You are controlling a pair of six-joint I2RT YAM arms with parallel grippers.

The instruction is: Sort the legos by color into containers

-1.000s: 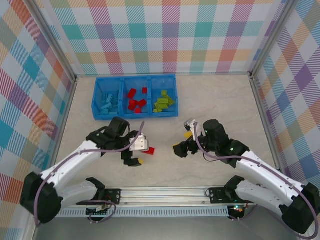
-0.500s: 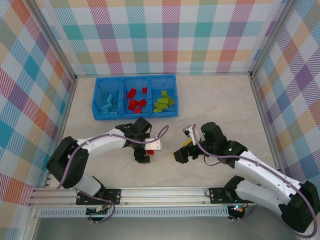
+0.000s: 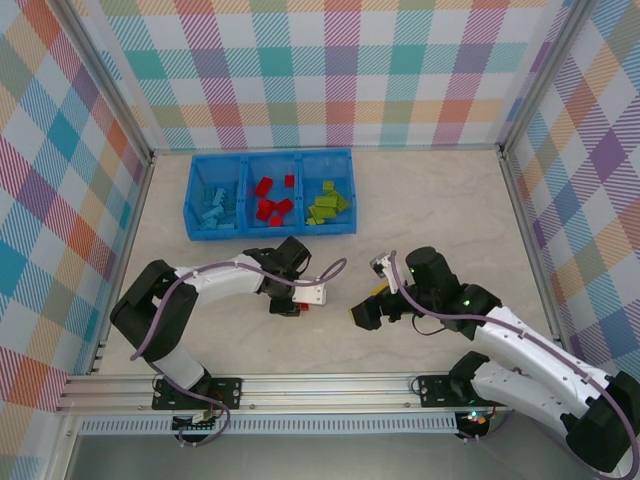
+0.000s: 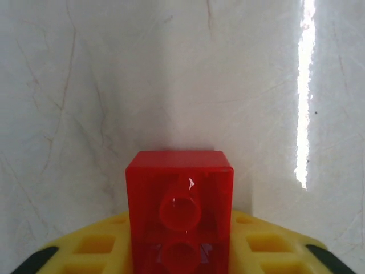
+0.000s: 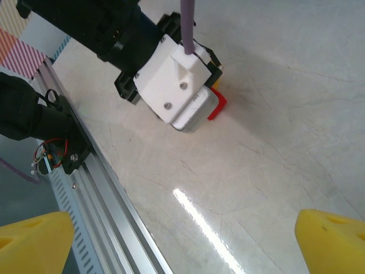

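Three compartments make up the blue tray (image 3: 270, 234) at the far side of the desk (image 3: 440, 210) in the top view. Light blue legos (image 3: 214, 206) lie in the left one, red legos (image 3: 270, 206) in the middle and green legos (image 3: 327, 205) in the right. Near the arm bases, well apart from the tray, the left pincer (image 3: 291, 304) is down at the desk over one red brick (image 3: 297, 307), little of which shows from above. The right pincer (image 3: 369, 303) hangs near it, jaws wide, holding nothing.

The left wrist view supplies what the top view cannot. The red brick sits between the yellow fingers (image 4: 274, 237), which meet its two side faces, so the pincer is drawn narrow onto it. Whether the brick is clear of the desk cannot be told here.

The right wrist view shows its own yellow fingertips (image 5: 331, 240) far apart with bare desk between them. It also shows the left pincer from the side, a red corner of the brick protruding beneath it at the desk surface.

Assessment: the brick is light, rigid and smooth-sided. A hold across the two flat side walls is judged sound, though a glossy face could slip or pivot if gripped off-centre. Its destination is judged to be the middle compartment.
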